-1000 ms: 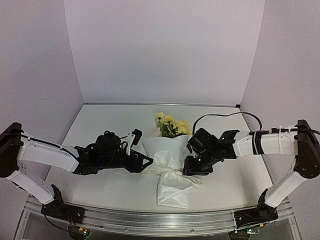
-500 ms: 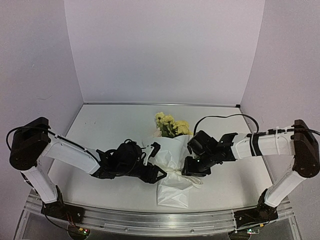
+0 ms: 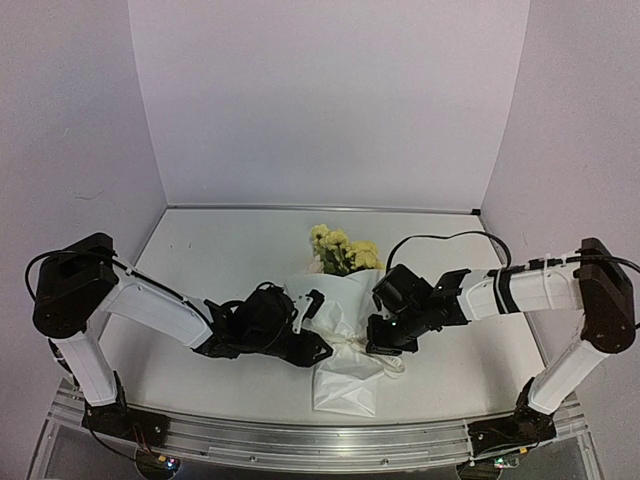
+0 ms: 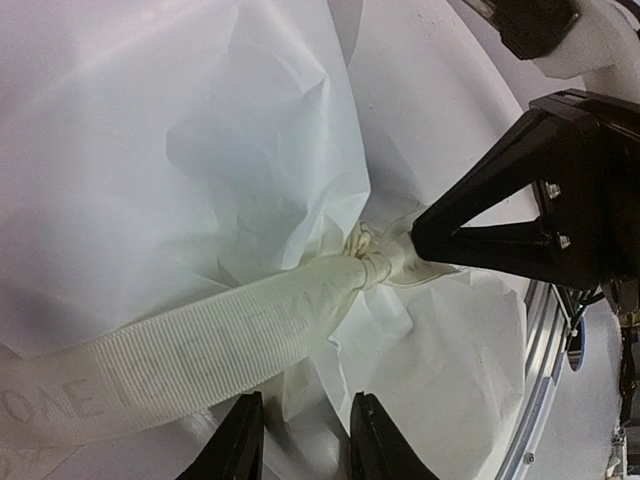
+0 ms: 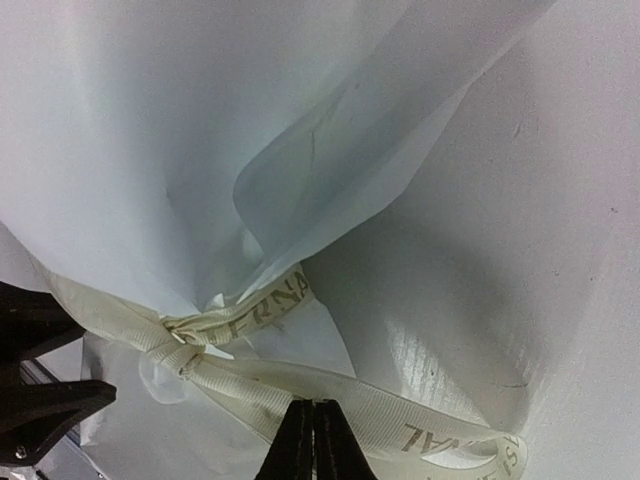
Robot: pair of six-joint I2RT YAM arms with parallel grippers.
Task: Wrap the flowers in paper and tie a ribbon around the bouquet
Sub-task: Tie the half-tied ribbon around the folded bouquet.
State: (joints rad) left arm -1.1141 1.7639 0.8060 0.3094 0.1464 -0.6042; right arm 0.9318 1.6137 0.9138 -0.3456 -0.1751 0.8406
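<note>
One bouquet point(image 3: 343, 318) — pale yellow fluffy flowers point(image 3: 342, 252) in a crinkly white paper point(image 4: 150, 150) cone — lies on the white table point(image 3: 220, 250), blossoms at the far end. We see its narrow cream-white fabric ribbon point(image 4: 200, 350) knotted about the waist. Black right gripper point(image 5: 306, 420): fingers pressed together on the ribbon beside the knot point(image 4: 365, 250). Black left gripper point(image 4: 307, 410): fingers slightly apart over the paper, just short of the ribbon.

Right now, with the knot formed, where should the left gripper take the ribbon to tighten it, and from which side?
Take the ribbon on its flat stretch left of the knot, away from where the shut right gripper pinches the other tail. That stretch runs broad and straight over the paper, just beyond the open left gripper, so closing in from its near edge probably works.
</note>
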